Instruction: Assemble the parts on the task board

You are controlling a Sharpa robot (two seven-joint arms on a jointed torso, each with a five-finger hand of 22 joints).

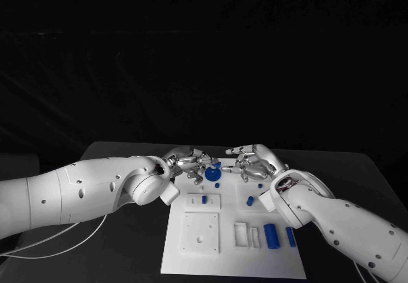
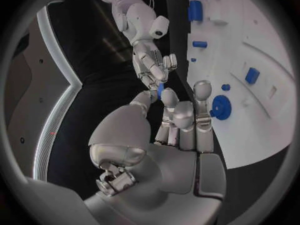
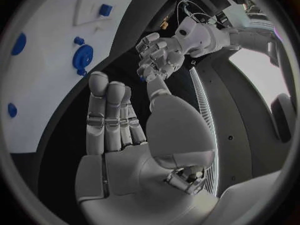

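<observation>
A small blue part (image 2: 160, 90) is seen pinched at the fingertips of the left hand (image 1: 188, 161), just above the far end of the white task board (image 1: 196, 259). Its shape cannot be made out, since most of it is covered by the fingers; in the head view a little of it shows at the left hand's fingertips. In the left wrist view a finger of the right hand (image 1: 252, 161) is seen meeting the same part, though whether that hand grips it or merely touches it cannot be told. In the right wrist view the right hand's fingers (image 3: 107, 116) are shown extended and side by side, with nothing held between them.

A round blue part (image 1: 213, 174) is seen at the far end of the board, between the two hands and partly masked by them; the wrist views show it as a disc with a hub at its centre. Nearer on the board, a blue cylinder (image 1: 271, 236) and a slimmer blue piece (image 1: 290, 236) lie side by side towards the board's right edge, and a small blue block (image 1: 250, 201) sits beyond them. The board rests on the black table (image 1: 127, 247), whose far edge is lost in darkness.
</observation>
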